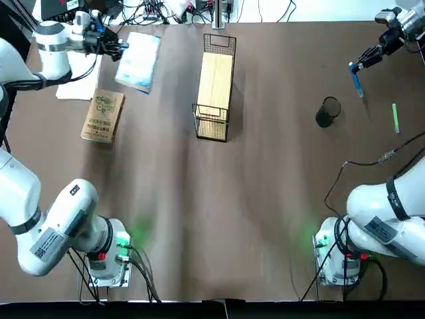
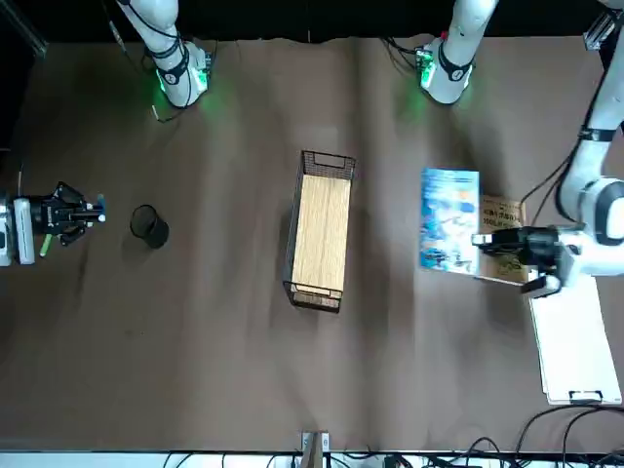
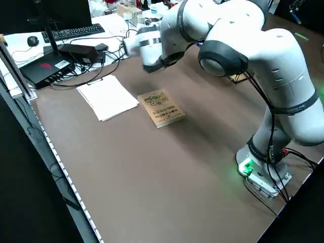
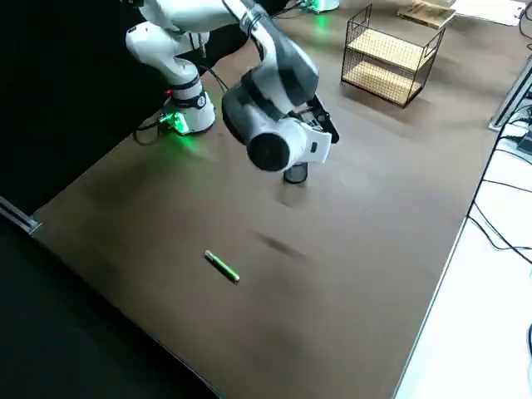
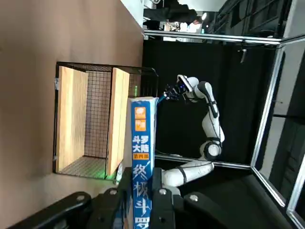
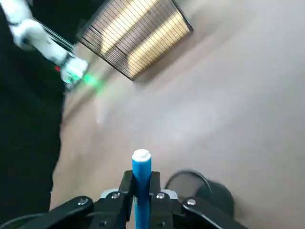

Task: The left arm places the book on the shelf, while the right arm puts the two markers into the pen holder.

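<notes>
Near the desk's far left corner, left gripper pinches the book by one edge; light but floppy. Far right, right gripper clamps the blue marker, slick, beside the pen holder; green marker lies near the right edge.

light: even, bright | shadows: soft | right wrist view: perhaps motion-blurred

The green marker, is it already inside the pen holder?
No, the green marker lies on the table, apart from the pen holder.
</notes>
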{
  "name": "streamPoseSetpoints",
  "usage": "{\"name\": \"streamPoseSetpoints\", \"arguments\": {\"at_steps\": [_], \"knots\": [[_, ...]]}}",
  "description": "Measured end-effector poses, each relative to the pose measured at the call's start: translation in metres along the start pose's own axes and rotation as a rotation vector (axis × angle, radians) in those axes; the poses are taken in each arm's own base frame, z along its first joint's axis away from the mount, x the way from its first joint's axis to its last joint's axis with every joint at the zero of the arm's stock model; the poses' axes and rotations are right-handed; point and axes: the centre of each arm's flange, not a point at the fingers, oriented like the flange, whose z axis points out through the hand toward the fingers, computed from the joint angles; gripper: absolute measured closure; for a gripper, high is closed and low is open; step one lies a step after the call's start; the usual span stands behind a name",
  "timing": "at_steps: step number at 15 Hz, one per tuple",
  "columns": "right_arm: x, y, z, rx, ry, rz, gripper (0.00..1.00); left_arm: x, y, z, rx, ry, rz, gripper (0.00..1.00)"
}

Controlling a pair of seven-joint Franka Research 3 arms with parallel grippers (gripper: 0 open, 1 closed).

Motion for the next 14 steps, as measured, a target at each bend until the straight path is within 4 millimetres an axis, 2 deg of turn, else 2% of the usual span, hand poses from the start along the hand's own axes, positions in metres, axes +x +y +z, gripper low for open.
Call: {"name": "streamPoseSetpoints", "arguments": {"at_steps": [2,4,7,9,14], "knots": [[-0.01,0.012,0.015,0.052,0.091,-0.055,0.83,-0.002,-0.001,0.042,0.024,0.003,-0.006,0.8],[-0.024,0.025,0.032,0.099,0.176,-0.118,0.83,-0.01,-0.006,0.074,0.034,-0.016,-0.023,0.8],[-0.042,0.044,0.054,0.14,0.308,-0.213,0.83,-0.021,-0.013,0.103,0.057,-0.02,-0.039,0.8],[-0.056,0.055,0.068,0.147,0.376,-0.276,0.83,-0.024,-0.009,0.121,0.069,-0.004,-0.038,0.8],[-0.087,0.071,0.087,0.156,0.442,-0.346,0.82,-0.024,0.0,0.153,0.077,0.024,-0.036,0.8]]}}
